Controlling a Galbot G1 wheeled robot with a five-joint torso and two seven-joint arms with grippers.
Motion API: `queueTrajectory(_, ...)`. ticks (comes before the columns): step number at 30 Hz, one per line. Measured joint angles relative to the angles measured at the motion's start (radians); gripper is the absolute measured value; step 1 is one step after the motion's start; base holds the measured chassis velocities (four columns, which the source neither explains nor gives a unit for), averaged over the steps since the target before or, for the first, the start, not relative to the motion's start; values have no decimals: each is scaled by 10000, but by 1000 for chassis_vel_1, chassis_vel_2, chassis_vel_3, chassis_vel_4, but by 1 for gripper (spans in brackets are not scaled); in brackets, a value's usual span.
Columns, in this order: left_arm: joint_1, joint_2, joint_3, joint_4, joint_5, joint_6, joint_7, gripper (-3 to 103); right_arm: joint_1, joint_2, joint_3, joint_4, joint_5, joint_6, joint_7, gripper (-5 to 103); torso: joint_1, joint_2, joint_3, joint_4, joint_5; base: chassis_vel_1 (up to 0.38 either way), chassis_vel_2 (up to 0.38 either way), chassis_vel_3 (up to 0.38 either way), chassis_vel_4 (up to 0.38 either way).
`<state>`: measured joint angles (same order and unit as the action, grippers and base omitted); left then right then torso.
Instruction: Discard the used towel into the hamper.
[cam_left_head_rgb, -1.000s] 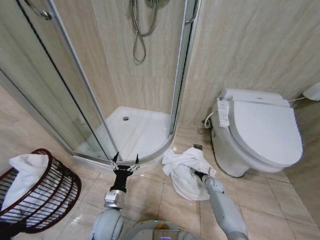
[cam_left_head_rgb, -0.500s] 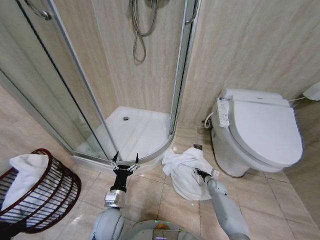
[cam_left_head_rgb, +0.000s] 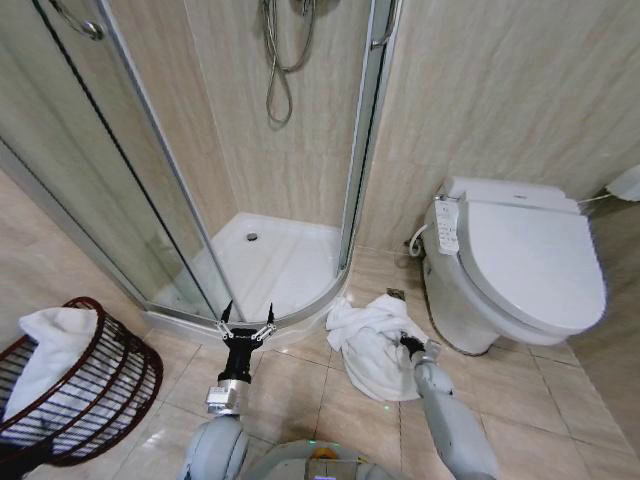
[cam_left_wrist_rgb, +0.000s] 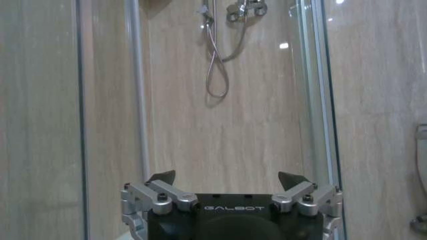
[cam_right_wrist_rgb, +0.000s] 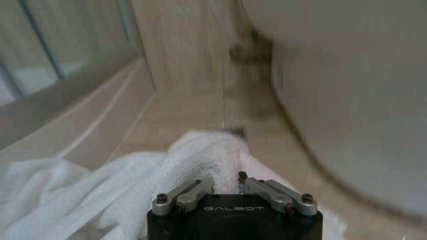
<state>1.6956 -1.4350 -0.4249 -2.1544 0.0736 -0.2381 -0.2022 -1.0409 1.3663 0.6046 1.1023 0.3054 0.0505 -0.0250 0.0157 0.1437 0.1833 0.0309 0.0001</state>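
Beige-tiled bathroom floor: crumpled white towel (cam_left_head_rgb: 368, 345) beside white toilet (cam_left_head_rgb: 520, 265). Right tool (cam_right_wrist_rgb: 229, 186) pinched narrow on a fold; left tool (cam_left_head_rgb: 247, 325) wide, idle. Dark reddish-brown openwork hamper (cam_left_head_rgb: 100, 400) well apart. Thin pinch; could slip when lifted.

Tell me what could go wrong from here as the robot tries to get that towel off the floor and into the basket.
The right gripper looks nearly shut on one fold of the towel, so the grip may be thin and the cloth could slip or trail across the floor. The toilet stands close beside that arm, so lifting could bump it. The hamper sits far off, past the open left gripper, with a towel already inside.
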Motion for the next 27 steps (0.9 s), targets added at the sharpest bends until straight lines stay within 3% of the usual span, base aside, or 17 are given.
queueTrajectory(5,-71,3,-16,122,-41,-147,-63,100,-814,-56,137,1076,-856,1018,62,6,0,0,0,0,-1,0,0,0,0)
queueTrajectory(12,-88,-8,-67,127,-187,-227,-100,100,-1979,-239,233,2758,-834,1044,67,6,0,0,0,-1,-1,0,0,0,0)
queueTrajectory(20,-177,-36,0,140,-297,-216,-334,100,-3441,-506,557,5648,-935,437,204,6,0,1,0,0,-1,0,0,0,0)
queueTrajectory(27,-609,-1,-19,138,6,-17,-627,100,-4625,-942,883,8652,-576,-534,669,6,0,2,-1,0,-2,0,0,0,0)
